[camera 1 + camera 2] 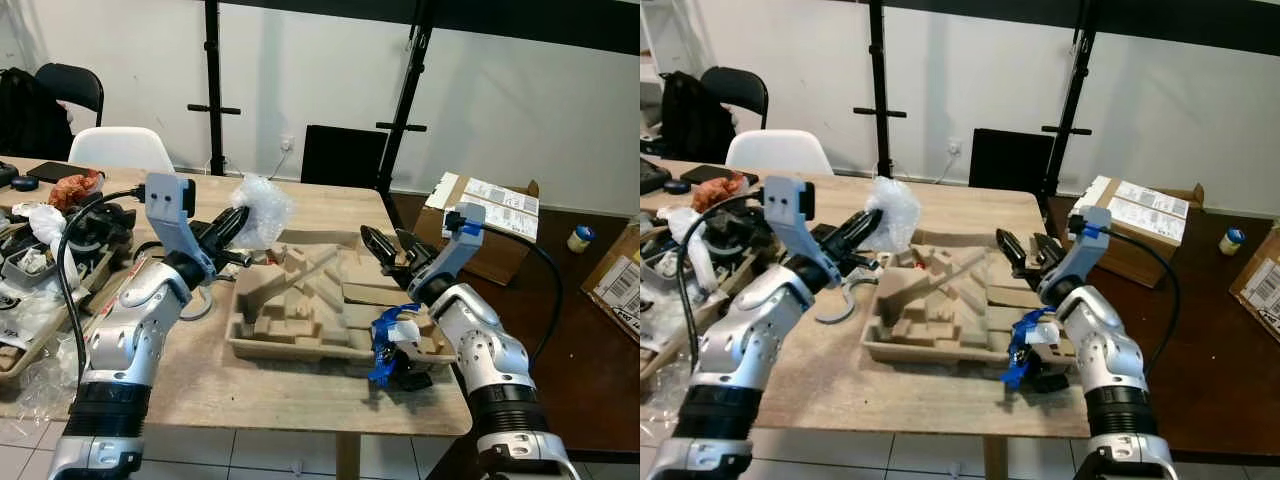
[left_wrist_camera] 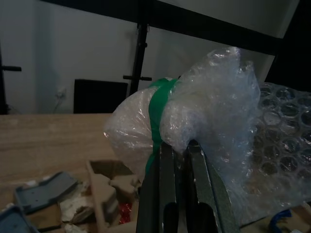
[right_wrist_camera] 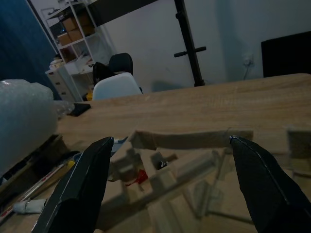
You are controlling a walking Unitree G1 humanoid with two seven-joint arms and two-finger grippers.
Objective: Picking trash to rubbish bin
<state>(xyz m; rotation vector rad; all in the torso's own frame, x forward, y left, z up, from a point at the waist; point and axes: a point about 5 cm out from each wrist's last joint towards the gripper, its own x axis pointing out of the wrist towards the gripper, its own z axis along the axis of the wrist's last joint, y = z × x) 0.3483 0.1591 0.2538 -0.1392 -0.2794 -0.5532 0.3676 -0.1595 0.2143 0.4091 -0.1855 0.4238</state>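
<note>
My left gripper [image 1: 238, 222] is shut on a wad of clear bubble wrap [image 1: 262, 210] bound with a green band [image 2: 156, 112], held above the wooden table [image 1: 200, 375] just left of the brown moulded cardboard tray [image 1: 300, 310]. In the left wrist view the fingers [image 2: 163, 194] pinch the bubble wrap [image 2: 209, 116] from below. My right gripper [image 1: 388, 246] hangs open over the tray's right side, nothing between its fingers [image 3: 77, 194]. A blue-and-white scrap [image 1: 392, 340] lies at the tray's near right corner.
Clutter of trays, cables and wrappers [image 1: 50, 240] covers the table's left end. A white chair [image 1: 120, 148] and a black chair [image 1: 70, 88] stand behind. Cardboard boxes [image 1: 490, 225] sit on the dark brown table to the right. Black stand poles [image 1: 212, 90] rise behind the table.
</note>
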